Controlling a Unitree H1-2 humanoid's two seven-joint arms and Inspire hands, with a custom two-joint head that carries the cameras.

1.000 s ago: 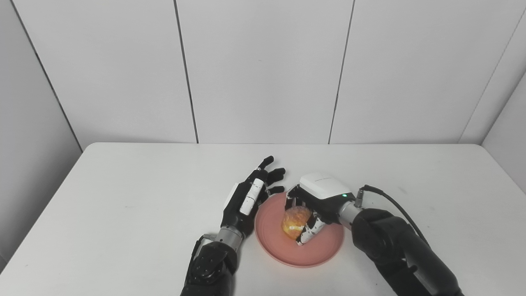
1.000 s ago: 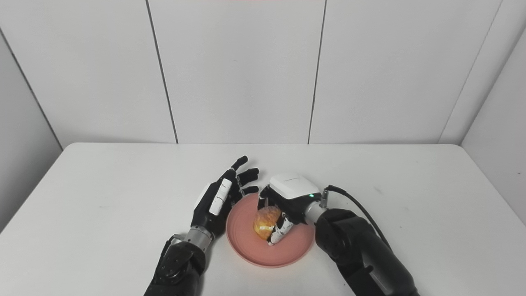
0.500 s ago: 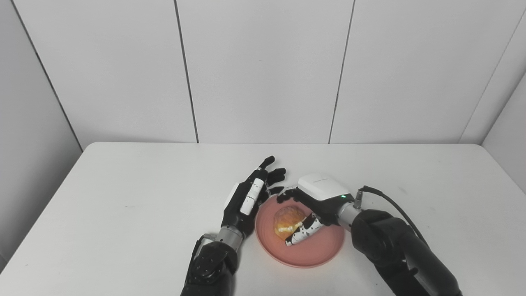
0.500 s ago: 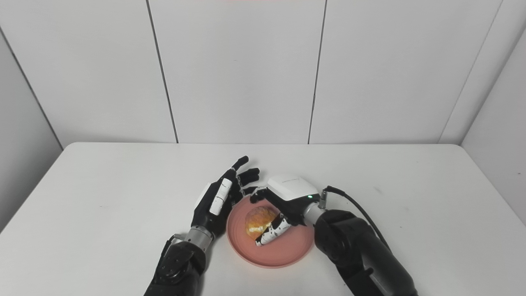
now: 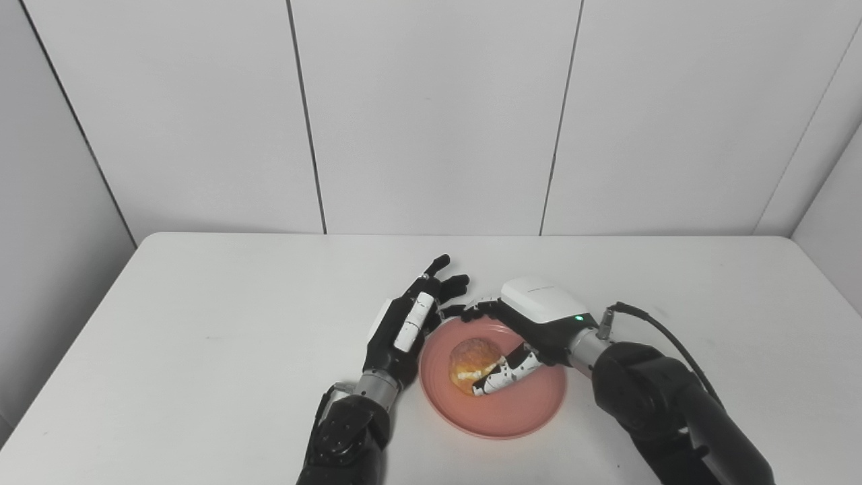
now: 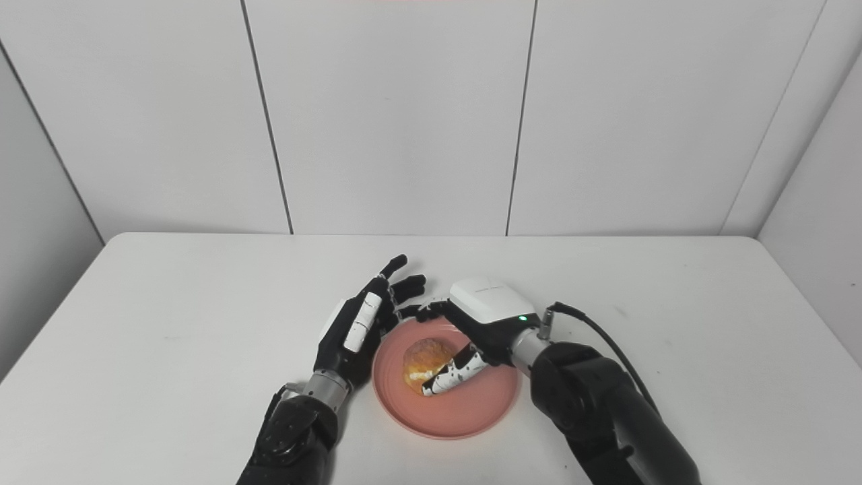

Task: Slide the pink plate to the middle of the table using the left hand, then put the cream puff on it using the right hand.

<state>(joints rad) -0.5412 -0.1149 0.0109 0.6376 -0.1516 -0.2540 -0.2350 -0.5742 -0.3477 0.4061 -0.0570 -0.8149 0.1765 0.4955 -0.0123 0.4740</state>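
The puff [image 5: 471,356] sits on the plate [image 5: 518,411] mid-desk [image 5: 202,337] — the right hand [image 5: 532,323] spread around it, thumb beside it, grasping nothing — while the left hand [image 5: 404,323] rests spread just beside the plate's left rim.

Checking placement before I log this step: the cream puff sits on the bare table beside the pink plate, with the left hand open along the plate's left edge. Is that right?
Not quite. The cream puff sits on the pink plate, not on the bare table, as the left eye view shows. The rest holds: the left hand is open along the plate's left edge.
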